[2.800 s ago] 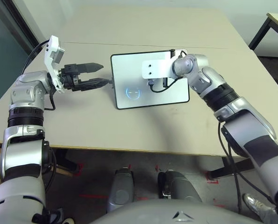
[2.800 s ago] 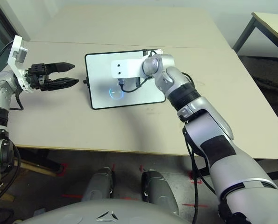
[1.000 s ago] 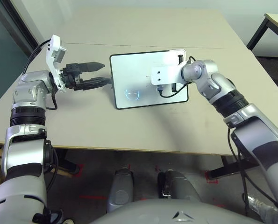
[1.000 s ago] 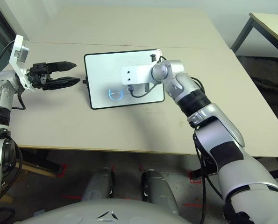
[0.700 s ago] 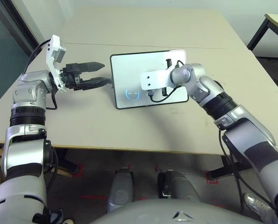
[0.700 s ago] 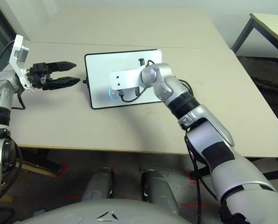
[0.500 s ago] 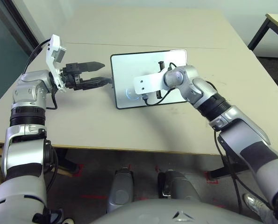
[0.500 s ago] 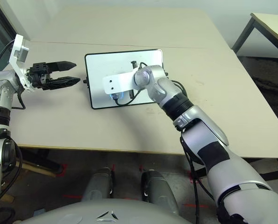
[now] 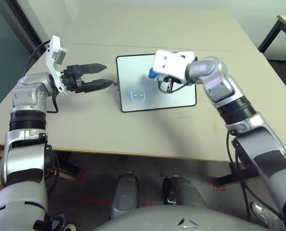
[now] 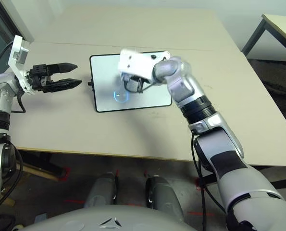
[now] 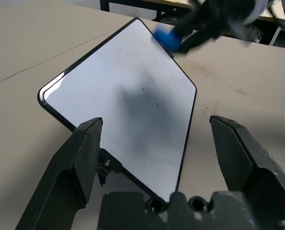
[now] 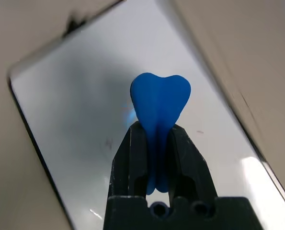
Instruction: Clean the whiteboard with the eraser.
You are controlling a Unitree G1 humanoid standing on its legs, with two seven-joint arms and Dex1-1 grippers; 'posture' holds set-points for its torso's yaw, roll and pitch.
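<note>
whiteboard [image 9: 133,72] partly hidden behind right wrist, eraser [image 11: 167,40] blurred, perhaps mid-motion

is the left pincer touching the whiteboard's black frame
Apart. In the left eye view, the left pincer has its tips short of the white rectangular whiteboard, with bare tan table showing between them and the thin black frame.

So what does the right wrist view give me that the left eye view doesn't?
Right wrist alone: the right gripper with jaws shut on the eraser, squeezed so it bulges above them. Left eye alone: the left gripper, jaws open, off the board's left edge, plus the table and both arms. Both: the board with its faint blue mark and the eraser above it.
</note>
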